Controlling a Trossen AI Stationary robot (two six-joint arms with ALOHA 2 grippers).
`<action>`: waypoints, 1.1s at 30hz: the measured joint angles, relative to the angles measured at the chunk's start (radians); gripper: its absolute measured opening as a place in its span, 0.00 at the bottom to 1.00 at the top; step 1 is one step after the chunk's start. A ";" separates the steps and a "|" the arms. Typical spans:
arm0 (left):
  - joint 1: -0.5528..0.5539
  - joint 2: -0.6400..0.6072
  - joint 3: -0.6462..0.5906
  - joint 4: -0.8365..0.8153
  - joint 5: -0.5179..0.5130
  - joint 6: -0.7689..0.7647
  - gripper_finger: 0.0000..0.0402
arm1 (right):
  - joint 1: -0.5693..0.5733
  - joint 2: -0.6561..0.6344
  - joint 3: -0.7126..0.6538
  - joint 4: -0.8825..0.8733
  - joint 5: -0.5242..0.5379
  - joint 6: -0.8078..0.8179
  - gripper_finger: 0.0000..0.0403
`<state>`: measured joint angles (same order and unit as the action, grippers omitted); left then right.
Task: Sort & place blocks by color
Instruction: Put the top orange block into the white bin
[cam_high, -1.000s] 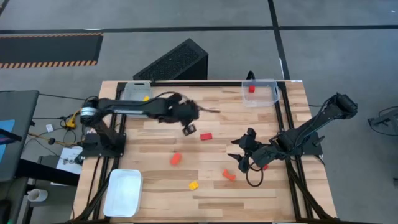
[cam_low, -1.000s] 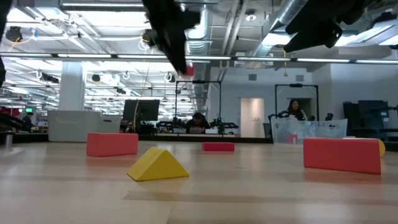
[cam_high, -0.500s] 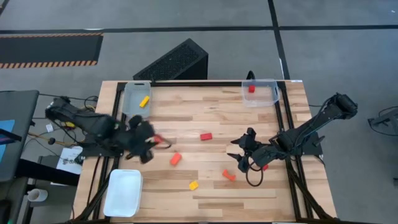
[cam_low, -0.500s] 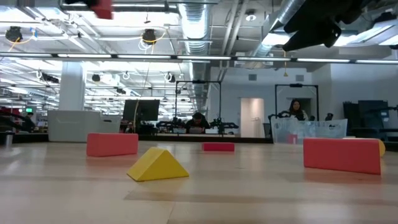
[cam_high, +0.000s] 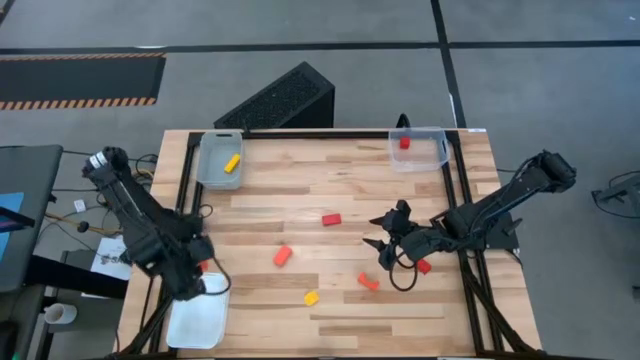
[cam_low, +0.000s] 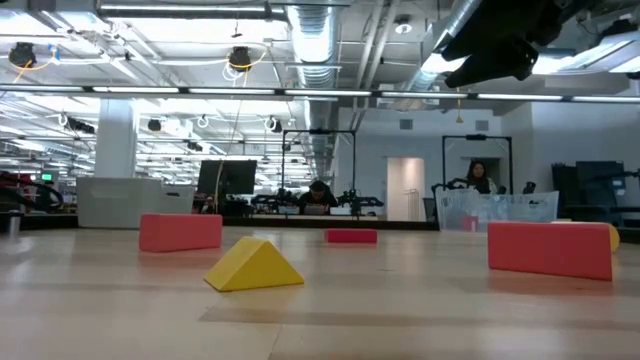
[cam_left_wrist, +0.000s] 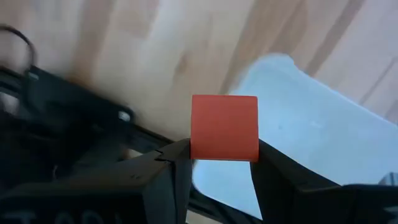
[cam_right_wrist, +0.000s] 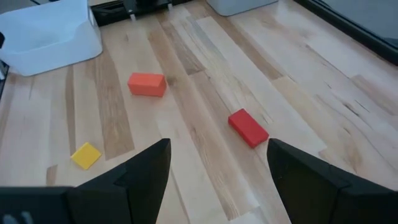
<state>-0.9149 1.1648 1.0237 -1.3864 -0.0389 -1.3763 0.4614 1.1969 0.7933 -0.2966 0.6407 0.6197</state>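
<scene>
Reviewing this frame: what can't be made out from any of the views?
- High view: the left end effector at the white tray corner; the arm covers its grip, so only part of the orange-red block held shows.
- Low view: the left arm is out of frame.
- Left wrist view: whether the block is already over the tray.
- High view: the red block beside the right end effector is partly covered by the arm.

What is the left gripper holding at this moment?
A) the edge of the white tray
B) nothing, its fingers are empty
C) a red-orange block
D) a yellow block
C: in the left wrist view the left gripper has its fingers closed on a red-orange block, above the edge of the white tray.
</scene>
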 joint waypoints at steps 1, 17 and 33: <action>-0.024 0.000 -0.011 0.027 0.000 -0.029 0.28 | 0.000 0.000 0.000 0.000 0.000 0.000 0.72; -0.234 0.000 -0.231 0.311 -0.096 -0.310 0.28 | 0.000 0.000 0.000 0.001 0.000 0.000 0.72; -0.233 -0.002 -0.488 0.627 -0.046 -0.337 0.28 | 0.000 0.000 -0.001 0.029 0.000 -0.003 0.72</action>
<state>-1.1481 1.1625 0.5358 -0.7594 -0.0846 -1.7134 0.4618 1.1966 0.7925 -0.2679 0.6403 0.6170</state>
